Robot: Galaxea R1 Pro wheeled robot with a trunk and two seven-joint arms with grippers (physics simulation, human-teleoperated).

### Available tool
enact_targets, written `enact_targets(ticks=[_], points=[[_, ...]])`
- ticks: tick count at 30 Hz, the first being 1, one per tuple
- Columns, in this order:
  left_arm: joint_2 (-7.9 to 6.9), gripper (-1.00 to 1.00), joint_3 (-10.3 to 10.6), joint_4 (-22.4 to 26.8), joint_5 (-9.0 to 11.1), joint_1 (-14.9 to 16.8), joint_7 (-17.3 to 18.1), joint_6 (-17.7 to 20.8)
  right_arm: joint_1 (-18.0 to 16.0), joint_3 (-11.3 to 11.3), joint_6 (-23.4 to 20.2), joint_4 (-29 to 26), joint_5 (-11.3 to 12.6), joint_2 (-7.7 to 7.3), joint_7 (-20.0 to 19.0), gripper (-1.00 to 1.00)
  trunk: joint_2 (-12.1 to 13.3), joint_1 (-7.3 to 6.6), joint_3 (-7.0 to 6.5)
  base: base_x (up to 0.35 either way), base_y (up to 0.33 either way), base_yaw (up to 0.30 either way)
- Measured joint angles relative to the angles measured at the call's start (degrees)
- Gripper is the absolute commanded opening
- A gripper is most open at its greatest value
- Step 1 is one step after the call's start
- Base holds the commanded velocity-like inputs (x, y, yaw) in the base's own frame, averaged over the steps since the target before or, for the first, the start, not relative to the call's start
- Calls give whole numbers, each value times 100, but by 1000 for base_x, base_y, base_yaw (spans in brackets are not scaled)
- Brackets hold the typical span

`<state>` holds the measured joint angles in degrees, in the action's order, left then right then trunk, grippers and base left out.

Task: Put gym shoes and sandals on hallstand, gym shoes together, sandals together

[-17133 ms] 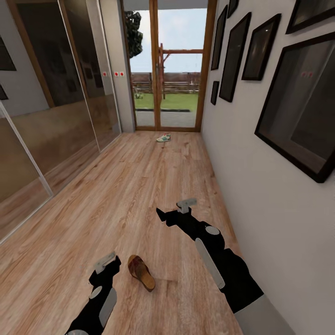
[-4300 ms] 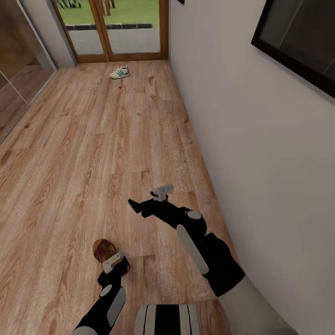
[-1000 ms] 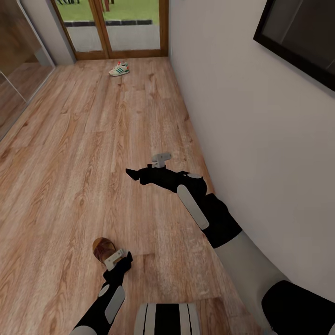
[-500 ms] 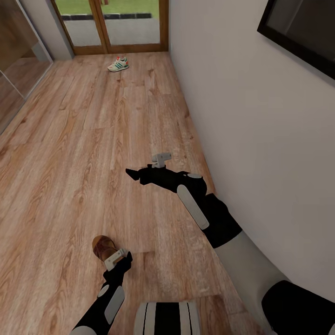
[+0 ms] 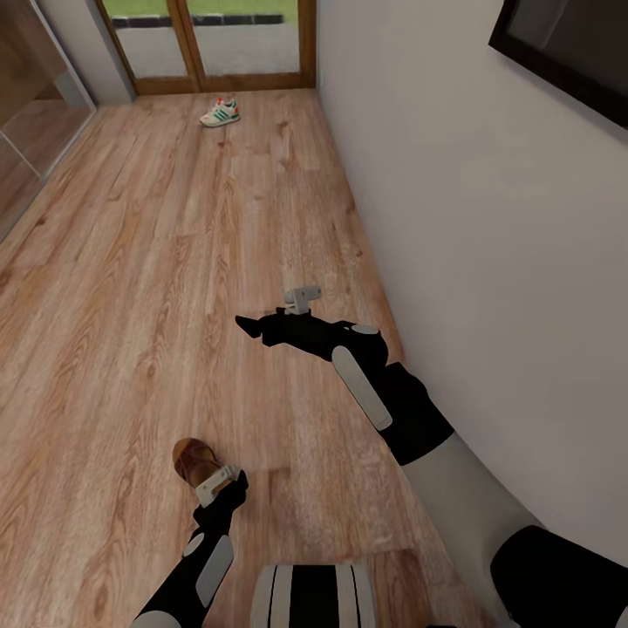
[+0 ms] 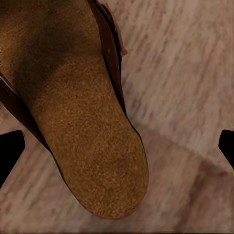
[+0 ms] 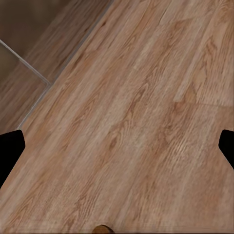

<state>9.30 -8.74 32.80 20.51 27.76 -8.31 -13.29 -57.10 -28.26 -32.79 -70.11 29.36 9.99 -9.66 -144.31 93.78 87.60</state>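
One brown sandal (image 5: 192, 460) lies on the corridor floor (image 5: 157, 288) close in front of me. My left gripper (image 5: 212, 485) hangs just above its heel end. In the left wrist view the sandal's tan footbed (image 6: 83, 131) sits between the two widely spread fingertips, so that gripper (image 6: 117, 151) is open and holds nothing. My right gripper (image 5: 248, 326) is raised over bare planks, pointing left. It is open (image 7: 117, 151) and empty. One white gym shoe (image 5: 220, 112) with green stripes lies far ahead near the glass doors. The hallstand is out of view.
A white wall (image 5: 471, 218) runs close along my right, with a dark picture frame (image 5: 567, 52) on it. Wood-framed glass doors (image 5: 218, 44) close the corridor's far end. Mirrored sliding panels (image 5: 35, 96) line the left. Wide plank floor lies between me and the gym shoe.
The whole picture has shifted a little, so the head camera has moved. Both arms and the sandal keep their places over the last second.
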Motion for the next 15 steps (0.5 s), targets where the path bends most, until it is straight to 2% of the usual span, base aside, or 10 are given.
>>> enact_targets(ticks=[7, 15], points=[[1, 100, 0, 6, 1, 0, 0, 1, 0, 0, 0, -3, 0, 0, 0, 100, -9, 18, 160, 0, 0, 0], [4, 100, 0, 12, 0, 0, 0, 0, 0, 0, 0, 0, 1, 0, 0, 100, -10, 18, 166, 0, 0, 0]])
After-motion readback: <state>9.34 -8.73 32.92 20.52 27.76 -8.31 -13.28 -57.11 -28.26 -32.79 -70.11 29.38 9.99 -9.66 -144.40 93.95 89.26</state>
